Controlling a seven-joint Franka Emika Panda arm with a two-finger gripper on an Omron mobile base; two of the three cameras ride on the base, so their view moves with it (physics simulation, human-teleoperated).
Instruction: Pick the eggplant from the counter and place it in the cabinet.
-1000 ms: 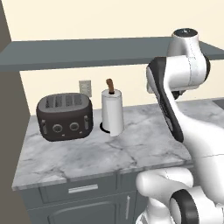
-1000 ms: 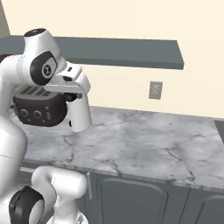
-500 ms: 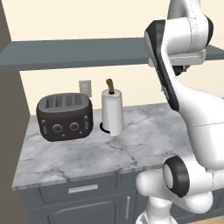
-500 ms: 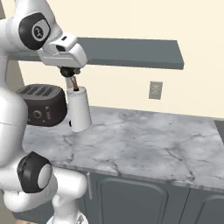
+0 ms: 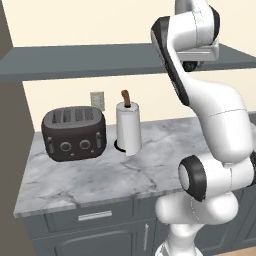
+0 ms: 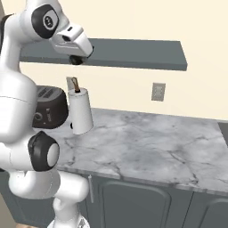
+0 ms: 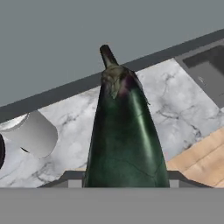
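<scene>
A: Jaws?
B: Clamped on your eggplant, stem pointing away from the hand.
A: Where's the gripper?
B: Up at the cabinet, above the towel roll & counter. Toaster sits left of the roll.
</scene>
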